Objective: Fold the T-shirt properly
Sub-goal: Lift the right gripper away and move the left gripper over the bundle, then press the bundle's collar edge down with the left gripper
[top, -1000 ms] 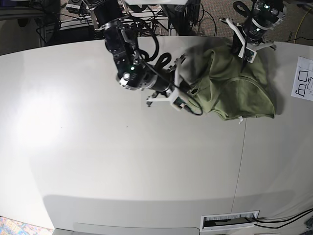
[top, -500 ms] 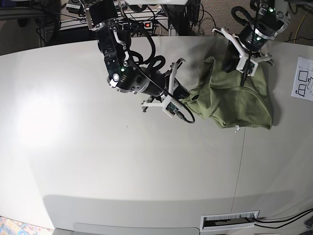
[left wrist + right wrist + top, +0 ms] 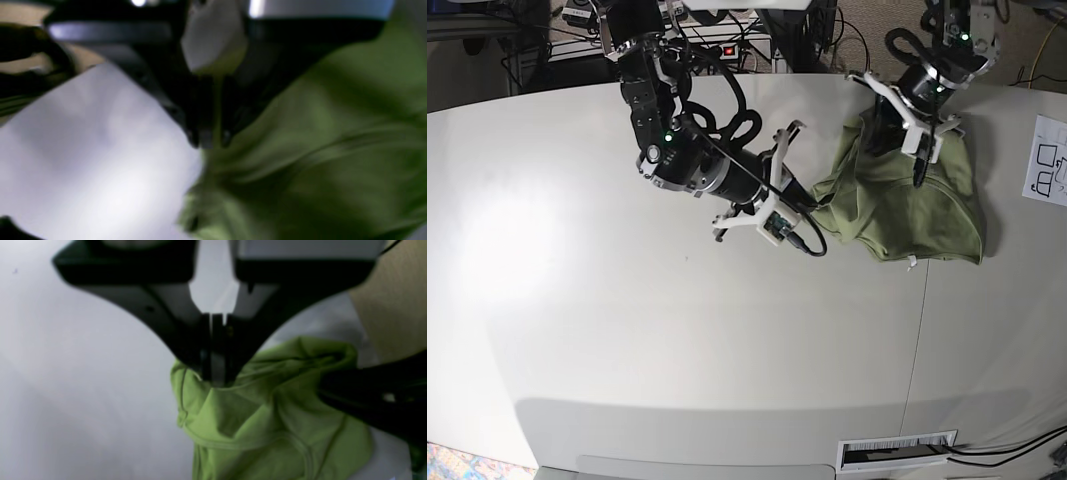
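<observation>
Both pincers are hovering near the crumpled olive-green cotton T-shirt (image 3: pixel 907 205), bunched on the white surface (image 3: pixel 627 330): the right pincer (image 3: pixel 215 381) shut tight, the left pincer (image 3: pixel 208 143) nearly closed. Spreading seems underway; next, moving on without the cloth.

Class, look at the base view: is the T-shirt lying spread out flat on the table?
No. The T-shirt is bunched in a rumpled heap, with the right gripper and left gripper hovering near it.
</observation>
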`<move>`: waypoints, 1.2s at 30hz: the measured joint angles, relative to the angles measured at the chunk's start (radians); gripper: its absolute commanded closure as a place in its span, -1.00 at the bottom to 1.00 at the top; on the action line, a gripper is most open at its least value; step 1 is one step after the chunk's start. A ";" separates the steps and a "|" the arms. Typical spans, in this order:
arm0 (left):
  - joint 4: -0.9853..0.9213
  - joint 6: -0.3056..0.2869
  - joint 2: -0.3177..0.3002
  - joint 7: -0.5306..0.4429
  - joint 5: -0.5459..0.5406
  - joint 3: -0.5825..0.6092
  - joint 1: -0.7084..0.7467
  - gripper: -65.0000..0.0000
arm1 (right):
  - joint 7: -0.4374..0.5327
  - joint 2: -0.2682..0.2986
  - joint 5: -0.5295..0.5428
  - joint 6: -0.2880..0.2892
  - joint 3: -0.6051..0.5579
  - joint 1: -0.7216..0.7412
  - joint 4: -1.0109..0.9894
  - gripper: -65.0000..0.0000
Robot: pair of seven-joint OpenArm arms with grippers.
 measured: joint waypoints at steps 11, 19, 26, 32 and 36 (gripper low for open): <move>-0.114 -0.102 0.108 0.021 0.039 0.053 0.003 0.89 | -0.031 -0.002 0.066 -0.002 0.251 0.000 0.001 1.00; -0.137 -0.101 0.105 0.013 0.082 0.150 -0.021 0.89 | -0.033 0.066 0.095 -0.001 0.274 0.000 0.013 1.00; 0.156 -0.102 0.102 0.176 0.078 0.150 -0.020 0.89 | -0.025 0.093 0.096 -0.001 0.274 0.000 0.021 1.00; 0.211 -0.029 0.074 0.112 0.301 0.150 -0.008 0.89 | -0.022 0.093 0.097 0.000 0.274 0.000 0.021 1.00; 0.141 0.046 0.018 0.040 0.451 0.150 -0.026 0.90 | -0.022 0.092 0.098 0.000 0.273 0.000 0.021 1.00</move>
